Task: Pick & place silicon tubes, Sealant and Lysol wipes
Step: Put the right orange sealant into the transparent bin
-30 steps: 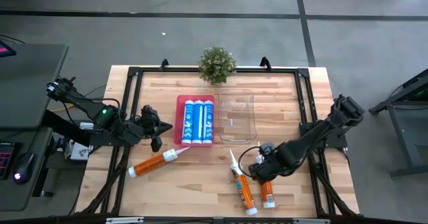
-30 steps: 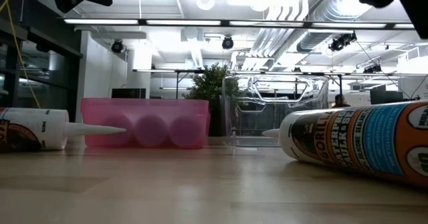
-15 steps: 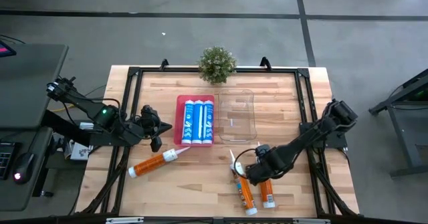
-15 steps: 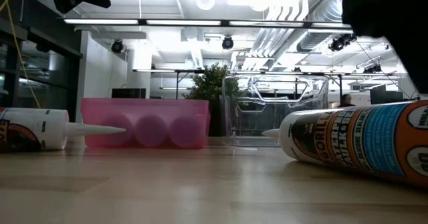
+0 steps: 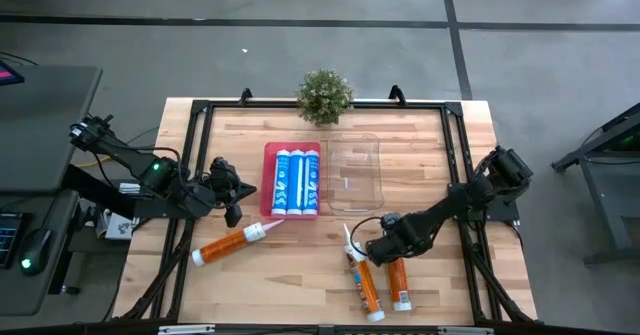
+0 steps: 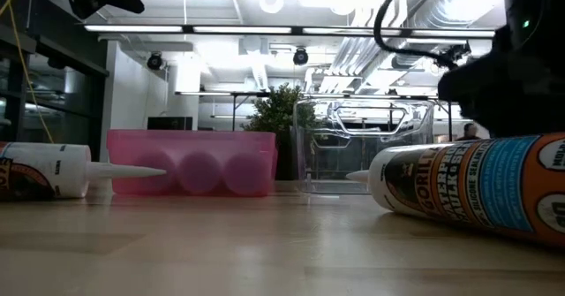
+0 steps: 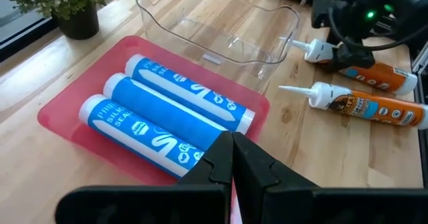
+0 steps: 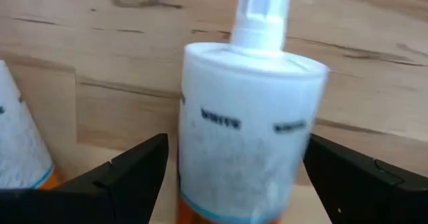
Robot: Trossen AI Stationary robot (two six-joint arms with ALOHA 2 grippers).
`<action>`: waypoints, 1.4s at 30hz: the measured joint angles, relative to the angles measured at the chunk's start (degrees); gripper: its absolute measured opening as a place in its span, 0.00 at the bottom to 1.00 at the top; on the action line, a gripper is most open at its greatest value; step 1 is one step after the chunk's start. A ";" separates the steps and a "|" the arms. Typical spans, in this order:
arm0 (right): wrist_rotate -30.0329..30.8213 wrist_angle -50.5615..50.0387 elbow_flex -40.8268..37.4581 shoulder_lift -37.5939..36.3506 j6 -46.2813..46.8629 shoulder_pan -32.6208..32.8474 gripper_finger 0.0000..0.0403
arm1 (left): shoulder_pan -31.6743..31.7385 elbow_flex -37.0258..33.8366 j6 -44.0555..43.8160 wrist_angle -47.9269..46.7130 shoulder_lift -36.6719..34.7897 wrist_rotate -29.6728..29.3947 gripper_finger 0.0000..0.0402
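Tubes (image 5: 297, 182) sit in my red tray (image 5: 267, 185); right gripper (image 5: 383, 251) spread around one sealant (image 5: 398, 278), left gripper (image 5: 232, 188) together, waiting.

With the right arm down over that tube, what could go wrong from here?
1. The right hand straddles one orange sealant tube, fingers open; a second tube lies close beside it and may get bumped.
2. The nozzle points toward the clear bin; an off-centre grip might swing it into the rim.
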 joint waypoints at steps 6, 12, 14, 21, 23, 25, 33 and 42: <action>-1.64 7.67 -5.11 -0.46 0.14 -0.37 0.83 | 0.00 0.00 -0.68 -0.33 0.00 0.00 0.00; -2.04 8.88 -6.50 -0.59 0.11 -0.39 0.83 | 0.00 0.00 -0.80 -0.33 0.02 -0.01 0.00; -2.08 9.01 -6.57 -0.59 -0.72 -0.53 0.83 | 0.02 0.00 -0.90 -0.31 0.02 -0.01 0.00; -2.65 8.92 -6.68 -0.52 -1.09 -1.47 0.81 | 0.10 0.00 -0.90 -0.29 0.02 -0.15 0.00; -2.49 8.79 -6.72 -0.50 -1.10 -1.46 0.78 | 0.11 0.00 -0.90 -0.29 0.02 -0.21 0.00; -2.43 8.57 -6.76 -0.50 -1.13 -1.44 0.73 | 0.11 0.00 -0.90 -0.29 0.02 -0.21 0.00; -2.17 7.44 -6.79 -0.50 -2.60 -1.42 0.52 | 0.11 0.00 -0.90 -0.29 0.02 -0.23 0.00; -2.37 7.96 -6.84 -0.66 -6.99 -1.21 0.52 | 0.11 0.00 -1.31 -0.25 0.02 -0.25 0.00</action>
